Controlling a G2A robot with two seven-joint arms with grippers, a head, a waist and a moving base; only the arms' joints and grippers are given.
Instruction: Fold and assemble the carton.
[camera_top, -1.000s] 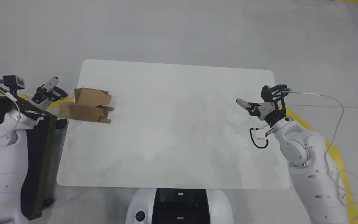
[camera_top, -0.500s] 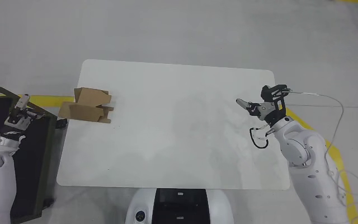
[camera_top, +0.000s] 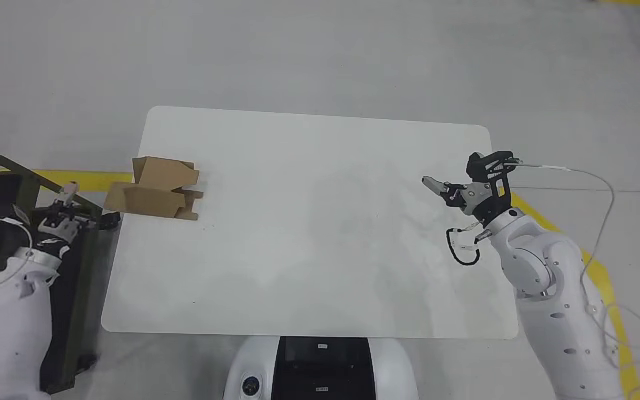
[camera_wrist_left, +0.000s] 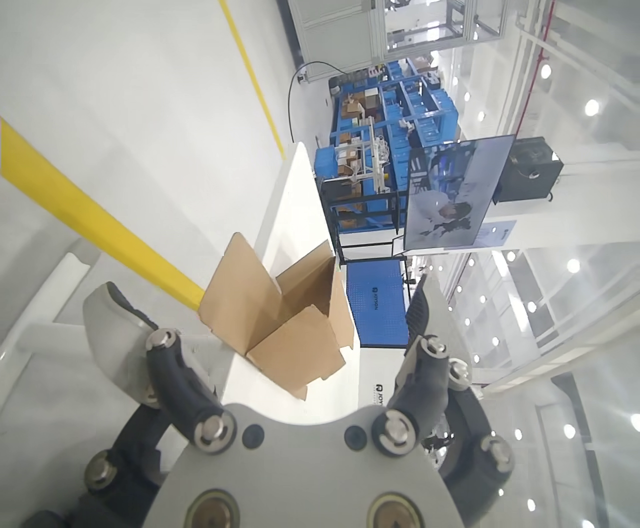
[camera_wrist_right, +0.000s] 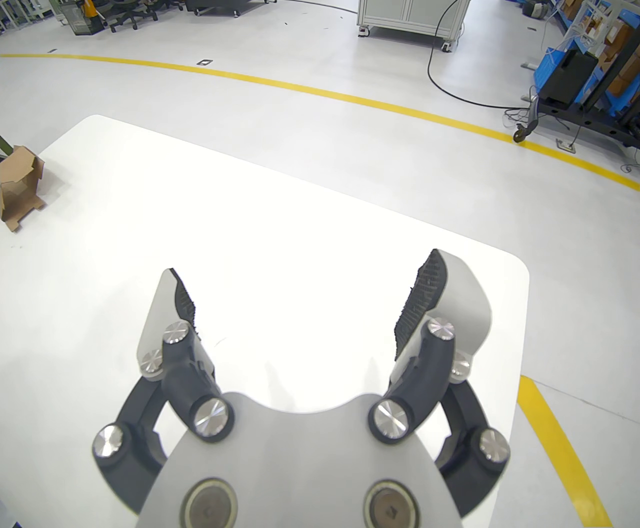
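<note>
Carton (camera_top: 157, 188) long axis prob. points toward left gripper (camera_wrist_left: 262, 300), which is near its outer end, jaws wide, empty; right gripper (camera_wrist_right: 305, 272) well apart, wide too.

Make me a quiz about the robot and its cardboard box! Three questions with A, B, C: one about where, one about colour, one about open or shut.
1. Where on the table is the carton?
A. the middle
B. the edge nearest the left gripper
C. the far right corner

2. What colour is the carton?
A. blue
B. brown
C. green

3. How is the right gripper?
A. open, holding nothing
B. shut on the carton
C. shut on a cup

Answers: 1 B, the top view shows it at the table's left edge; 2 B, it is plain brown cardboard; 3 A, its jaws stand wide apart over bare table.
</note>
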